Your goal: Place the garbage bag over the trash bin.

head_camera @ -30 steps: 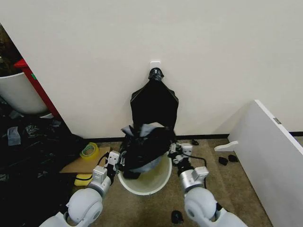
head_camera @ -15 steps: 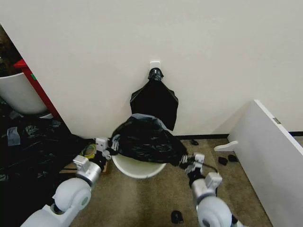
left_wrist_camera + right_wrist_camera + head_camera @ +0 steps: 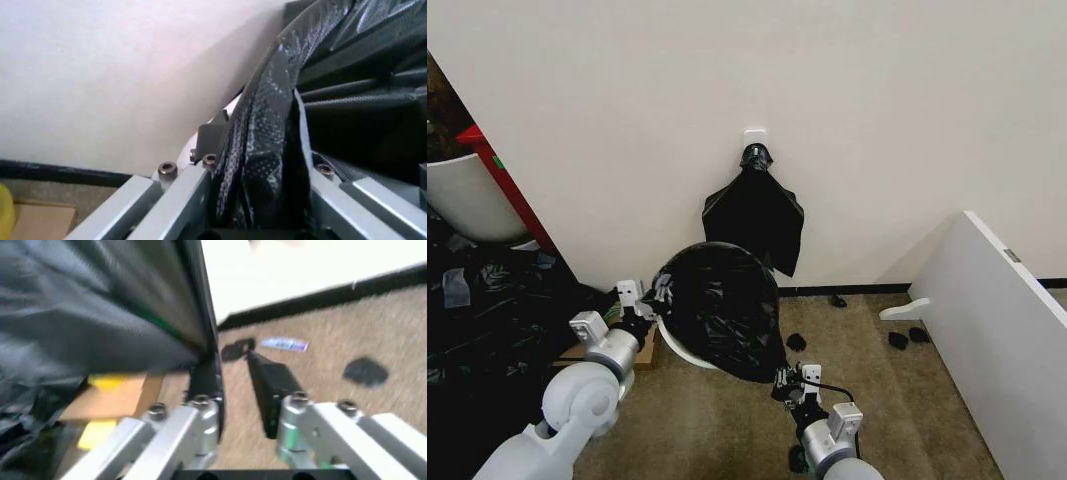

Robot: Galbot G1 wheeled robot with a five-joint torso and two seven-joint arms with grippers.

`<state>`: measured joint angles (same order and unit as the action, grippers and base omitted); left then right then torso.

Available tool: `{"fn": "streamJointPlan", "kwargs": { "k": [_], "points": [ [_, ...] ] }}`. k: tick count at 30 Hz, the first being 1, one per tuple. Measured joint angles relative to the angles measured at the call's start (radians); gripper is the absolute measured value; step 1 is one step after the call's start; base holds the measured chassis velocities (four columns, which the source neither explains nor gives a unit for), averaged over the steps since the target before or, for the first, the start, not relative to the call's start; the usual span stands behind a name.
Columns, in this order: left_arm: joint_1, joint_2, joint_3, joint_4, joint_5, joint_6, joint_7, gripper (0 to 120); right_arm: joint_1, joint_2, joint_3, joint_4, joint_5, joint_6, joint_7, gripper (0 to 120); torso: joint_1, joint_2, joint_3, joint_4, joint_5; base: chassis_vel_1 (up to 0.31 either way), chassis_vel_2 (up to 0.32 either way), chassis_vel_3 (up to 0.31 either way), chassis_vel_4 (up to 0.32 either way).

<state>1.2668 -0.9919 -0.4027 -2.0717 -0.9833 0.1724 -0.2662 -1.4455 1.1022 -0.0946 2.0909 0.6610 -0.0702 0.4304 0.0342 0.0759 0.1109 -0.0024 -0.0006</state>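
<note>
Your left end effector [image 3: 639, 303] sits at the left edge of the thin, glossy, wrinkled black plastic garbage bag [image 3: 719, 308]. In the left wrist view its fingers are pressed together on a fold of that film [image 3: 257, 150], with the pale rim just behind.

Your right end effector [image 3: 793, 381] is above the floor, at the bag's lower right corner. In the right wrist view its two fingers stand spread: one finger [image 3: 204, 377] lies against the bag's edge, the other is clear of it, and nothing is pinched between them.

The bag is stretched across the mouth of the round cream-white plastic trash bin [image 3: 679, 353], which is tilted toward you. Only a sliver of the bin's rolled rim is visible, below the bag on the left. The bin stands on the brown carpet [image 3: 887, 400] near the wall, below a fan-shaped bunch of black bags [image 3: 754, 220] hanging from a white wall hook [image 3: 755, 135].

Judged step: the bag covers the opening, and seating it is in hand. The next move calls for drawing the film down around the rim on the right side, where you have no grip, and setting the bin upright.
</note>
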Motion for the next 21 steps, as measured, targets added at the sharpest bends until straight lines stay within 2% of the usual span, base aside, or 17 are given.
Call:
{"fn": "streamJointPlan", "kwargs": {
  "k": [1, 4, 5, 7, 8, 9, 11, 12, 15, 16, 17, 21],
  "points": [
    [0.000, 0.000, 0.000, 0.000, 0.000, 0.000, 0.000, 1, 0.000, 0.000, 0.000, 0.000, 0.000, 0.000, 0.000, 15, 0.000, 0.000, 0.000, 0.0000, 0.0000, 0.000, 0.000, 0.000, 0.000],
    [-0.006, -0.019, -0.007, 0.008, -0.008, -0.004, -0.005, 1, -0.014, -0.004, -0.017, 0.028, 0.010, -0.066, 0.015, 32, 0.000, 0.000, 0.000, 0.0000, 0.0002, 0.000, 0.000, 0.000, 0.000],
    [-0.006, -0.019, -0.007, 0.008, -0.008, -0.004, -0.005, 1, -0.014, -0.004, -0.017, 0.028, 0.010, -0.066, 0.015, 32, 0.000, 0.000, 0.000, 0.0000, 0.0002, 0.000, 0.000, 0.000, 0.000],
    [-0.008, -0.031, -0.006, 0.012, -0.008, 0.005, -0.023, 1, -0.017, -0.007, -0.017, 0.019, -0.043, -0.075, 0.022, 39, 0.000, 0.000, 0.000, -0.0001, -0.0002, 0.000, 0.000, 0.000, 0.000],
    [-0.011, -0.040, -0.005, 0.013, -0.007, 0.018, -0.043, 1, -0.026, -0.011, -0.015, 0.003, -0.124, -0.055, 0.021, 46, 0.000, 0.000, 0.000, 0.0000, 0.0003, 0.000, 0.000, 0.000, 0.000],
    [-0.011, -0.040, -0.005, 0.013, -0.007, 0.018, -0.043, 1, -0.026, -0.011, -0.015, 0.003, -0.124, -0.055, 0.021, 46, 0.000, 0.000, 0.000, 0.0000, 0.0003, 0.000, 0.000, 0.000, 0.000],
    [-0.014, -0.053, -0.003, 0.014, -0.012, 0.044, -0.076, 1, -0.058, -0.024, -0.014, -0.014, -0.279, 0.039, -0.018, 54, 0.000, 0.000, 0.000, -0.0001, 0.0000, 0.000, 0.000, 0.000, 0.000],
    [-0.014, -0.053, -0.003, 0.014, -0.012, 0.044, -0.076, 1, -0.058, -0.024, -0.014, -0.014, -0.279, 0.039, -0.018, 54, 0.000, 0.000, 0.000, -0.0001, 0.0000, 0.000, 0.000, 0.000, 0.000],
    [-0.015, -0.076, 0.002, 0.016, -0.031, 0.066, -0.102, 1, -0.097, -0.028, -0.018, -0.028, -0.395, 0.209, -0.162, 68, 0.000, 0.000, 0.000, -0.0003, -0.0001, 0.000, 0.000, 0.000, 0.000],
    [-0.015, -0.083, 0.004, 0.017, -0.033, 0.068, -0.104, 1, -0.099, -0.023, -0.023, -0.029, -0.382, 0.250, -0.213, 74, 0.000, 0.000, 0.000, -0.0002, 0.0000, 0.000, 0.000, 0.000, 0.000],
    [-0.015, -0.083, 0.004, 0.017, -0.033, 0.068, -0.104, 1, -0.099, -0.023, -0.023, -0.029, -0.382, 0.250, -0.213, 74, 0.000, 0.000, 0.000, -0.0002, 0.0000, 0.000, 0.000, 0.000, 0.000],
    [-0.013, -0.100, 0.013, 0.016, -0.034, 0.070, -0.106, 1, -0.079, 0.005, -0.042, -0.031, -0.215, 0.314, -0.331, 91, 0.000, 0.000, 0.000, -0.0001, -0.0001, 0.000, 0.000, 0.000, 0.000]
  ]
}}
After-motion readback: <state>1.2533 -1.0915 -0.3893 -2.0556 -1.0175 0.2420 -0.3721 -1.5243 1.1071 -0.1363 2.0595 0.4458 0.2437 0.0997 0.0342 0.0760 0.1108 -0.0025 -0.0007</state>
